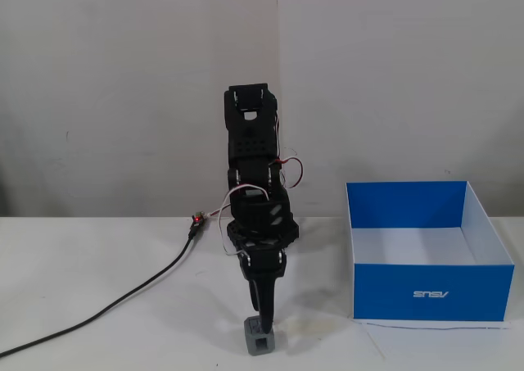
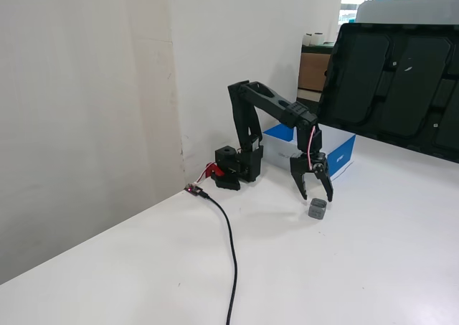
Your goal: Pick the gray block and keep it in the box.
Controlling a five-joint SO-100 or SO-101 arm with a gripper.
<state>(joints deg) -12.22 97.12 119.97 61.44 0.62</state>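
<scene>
The gray block (image 1: 260, 341) is a small cube sitting on the white table near the front edge; it also shows in a fixed view (image 2: 318, 209). My gripper (image 2: 316, 195) points straight down just above it. The jaws are spread open and the fingertips stand to either side of the block's top, apart from it. In a fixed view the gripper (image 1: 264, 314) shows edge-on, right over the block. The blue box (image 1: 434, 293), open-topped and white inside, stands to the right of the arm. In a fixed view the box (image 2: 343, 153) is partly hidden behind the arm.
A black cable (image 1: 106, 305) runs from the arm's base across the table's left side, also seen in a fixed view (image 2: 231, 246). A large black panel (image 2: 394, 81) leans behind the box. A pale strip (image 1: 426, 326) lies along the box's front. A wall stands behind.
</scene>
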